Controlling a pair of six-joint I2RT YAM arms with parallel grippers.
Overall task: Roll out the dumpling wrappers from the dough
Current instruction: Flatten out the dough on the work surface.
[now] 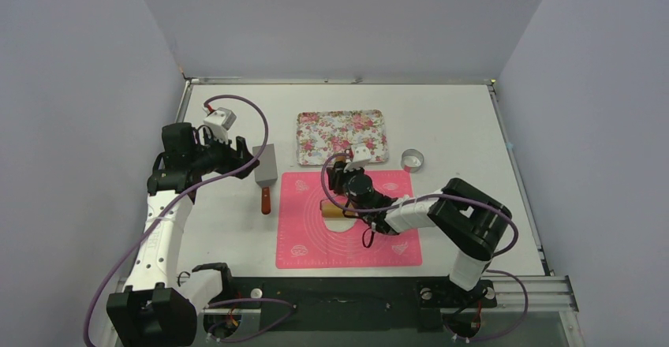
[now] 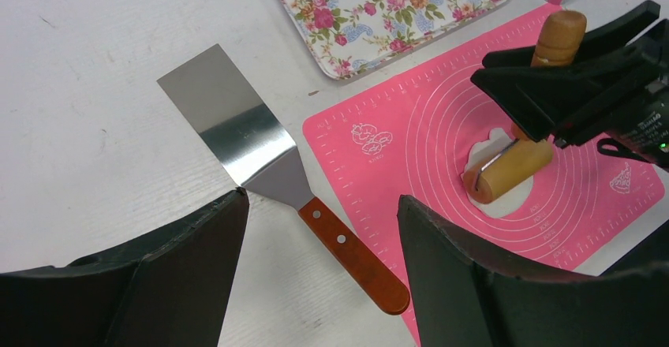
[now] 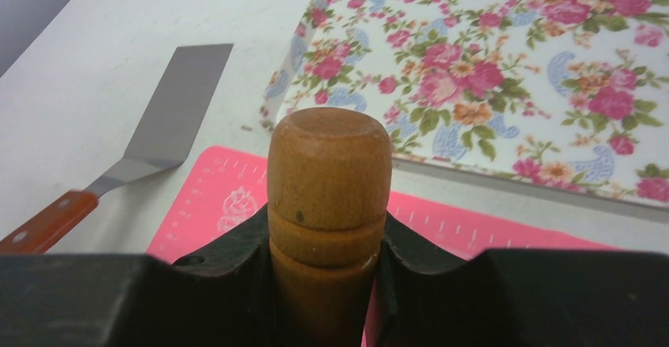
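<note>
Dough [image 2: 493, 140]: small white patch with an uneven edge, on the pink mat [image 1: 315, 240] inside its printed circles, left of mat centre. White shows on both sides of the roller [image 2: 513, 167], which lies across the top of it, barrel touching the dough.

Right gripper [image 3: 330, 284] is clamped narrow on the roller's upright wooden handle. Both fingers [image 3: 237, 272] press its sides and the rounded knob sticks out above them. The right arm reaches in from the mat's right side.

Mat has bare pink all round the dough. The widest stretches are toward the left edge and the right edge; there is less room toward the near edge.

Floral tray [image 1: 341, 136] sits just beyond the mat's far edge with a thin strip of table between them. Its surface is bare. Ring cutter [image 1: 412, 159] stands on the table just off the mat's far right corner, beside the tray's right end.

Spatula [image 2: 237, 126] lies flat on the table just left of the mat, blade pointing away, wooden grip end close to the mat's left edge. I cannot tell if it touches the mat.

Left gripper [image 2: 322, 201] has its jaws spread wide and holds nothing. It hangs over the spatula's neck, off the mat.

Table [image 1: 473, 126] shows open white surface to the far right, along the back edge and to the left of the spatula.
</note>
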